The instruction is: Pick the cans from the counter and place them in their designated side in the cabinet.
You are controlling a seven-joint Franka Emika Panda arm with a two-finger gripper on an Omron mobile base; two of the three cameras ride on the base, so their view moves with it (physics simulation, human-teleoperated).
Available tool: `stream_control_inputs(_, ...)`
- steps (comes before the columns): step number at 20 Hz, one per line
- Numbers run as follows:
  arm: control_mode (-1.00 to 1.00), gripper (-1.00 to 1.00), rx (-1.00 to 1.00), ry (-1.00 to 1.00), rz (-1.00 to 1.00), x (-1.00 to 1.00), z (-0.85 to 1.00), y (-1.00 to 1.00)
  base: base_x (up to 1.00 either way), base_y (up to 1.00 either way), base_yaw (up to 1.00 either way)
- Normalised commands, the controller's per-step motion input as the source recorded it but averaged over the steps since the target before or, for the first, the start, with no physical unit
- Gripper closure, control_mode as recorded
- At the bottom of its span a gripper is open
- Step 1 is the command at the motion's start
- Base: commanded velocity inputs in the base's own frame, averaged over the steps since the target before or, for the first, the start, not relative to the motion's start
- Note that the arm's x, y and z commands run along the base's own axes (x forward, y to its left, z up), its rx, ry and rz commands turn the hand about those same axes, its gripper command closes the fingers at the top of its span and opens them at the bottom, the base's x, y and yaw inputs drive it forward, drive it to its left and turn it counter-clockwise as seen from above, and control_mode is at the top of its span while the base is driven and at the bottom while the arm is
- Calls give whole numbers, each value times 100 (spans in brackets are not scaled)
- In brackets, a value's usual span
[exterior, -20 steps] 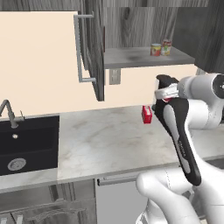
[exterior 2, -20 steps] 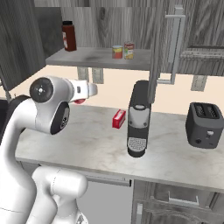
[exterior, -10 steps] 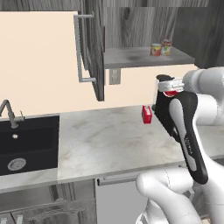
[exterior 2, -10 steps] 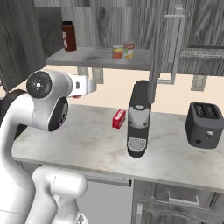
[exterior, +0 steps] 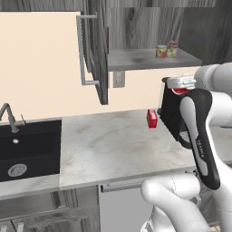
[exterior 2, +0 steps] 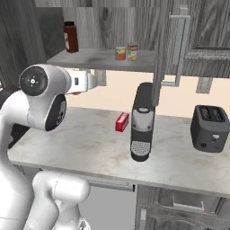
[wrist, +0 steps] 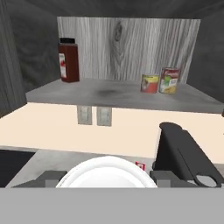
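Observation:
My gripper [exterior: 179, 84] [wrist: 108, 178] is shut on a red can [exterior: 181, 89] with a silvery top [wrist: 107, 173]. It hangs over the marbled counter [exterior: 113, 140] [exterior 2: 90, 143], in front of and below the open cabinet's grey shelf [exterior: 136, 59] [exterior 2: 90, 58] [wrist: 109, 94]. A can with a yellow-orange label [wrist: 150, 83] [exterior 2: 120, 53] [exterior: 161, 51] stands upright on the right part of that shelf. A second can [wrist: 169, 80] [exterior 2: 132, 51] [exterior: 172, 49] stands right beside it. In the right base view the hand [exterior 2: 87, 82] hides most of the held can.
A tall red bottle [wrist: 68, 60] [exterior 2: 69, 37] stands at the shelf's left end. The cabinet door [exterior: 97, 54] with its silver handle swings open at left. On the counter are a black coffee machine [exterior 2: 143, 121], a small red box [exterior: 152, 118] [exterior 2: 121, 121], a toaster [exterior 2: 211, 128] and the sink [exterior: 27, 149].
The arm has risen a little with the can still held, and its elbow has swung outward. Nothing on the shelf or the counter has moved.

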Motion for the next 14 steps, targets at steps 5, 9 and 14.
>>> stream_control_inputs(5,-100,100,0,0,0,-1,28,0,0,0,0)
stream_control_inputs(9,-100,100,1,-1,0,0,24,0,0,0,0)
stream_control_inputs(14,-100,100,0,-3,0,5,11,0,0,0,0)
